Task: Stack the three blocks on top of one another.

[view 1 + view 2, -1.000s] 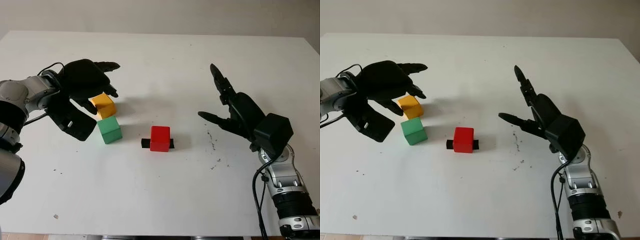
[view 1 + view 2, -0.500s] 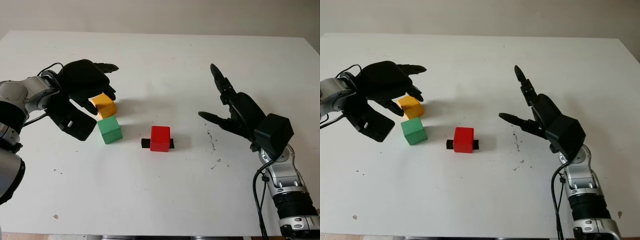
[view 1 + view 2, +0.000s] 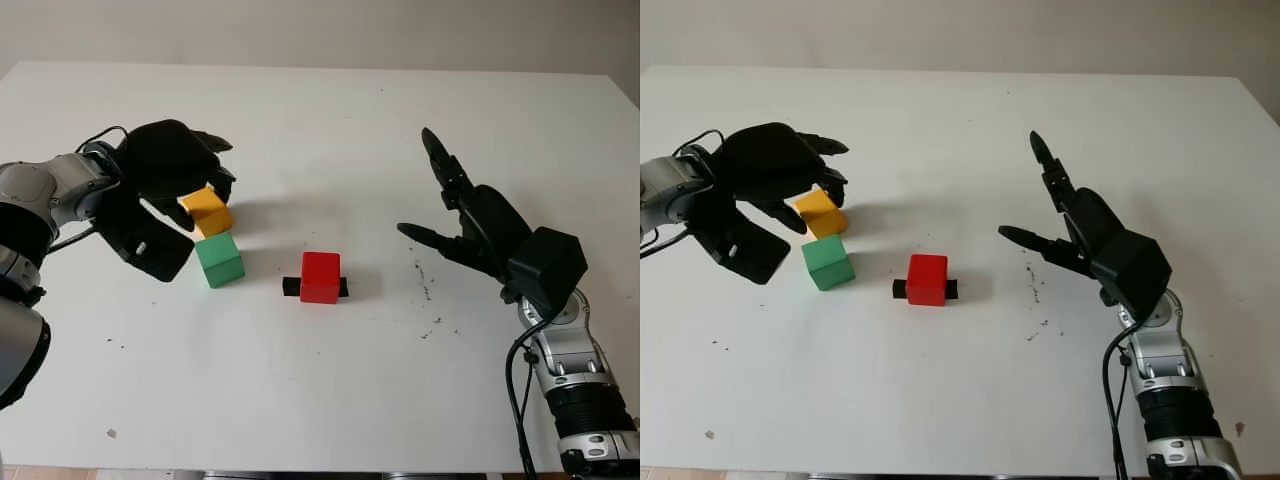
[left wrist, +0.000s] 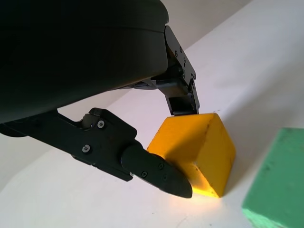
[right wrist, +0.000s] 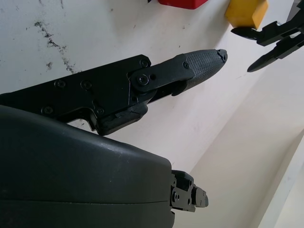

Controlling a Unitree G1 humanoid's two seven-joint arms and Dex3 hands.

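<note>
**Three blocks on the table, none stacked**

Three blocks sit apart on the white table [image 3: 330,400]. The red block [image 3: 320,276] lies near the middle, on top of a short black strip [image 3: 290,288] whose ends stick out on either side. At about 9 o'clock from it, close by, stands the green block [image 3: 219,259]. The yellow block [image 3: 207,209] is just beyond the green one, at roughly 11 o'clock from it, turned at an angle and very close to it; whether the two touch cannot be told.

The left hand [image 3: 170,170] is at the yellow block, at about 10 o'clock from the red one. Its fingers [image 4: 156,168] curl round the yellow block: in the left wrist view one fingertip presses its near face and another meets its upper edge, so the hand grips it. The block's low corner seems still down at the table.

The right hand [image 3: 470,225] is held above the table at about 3 o'clock from the red block, well apart from it, wide and holding nothing. Small dark specks [image 3: 425,285] mark the table between that hand and the red block.
</note>
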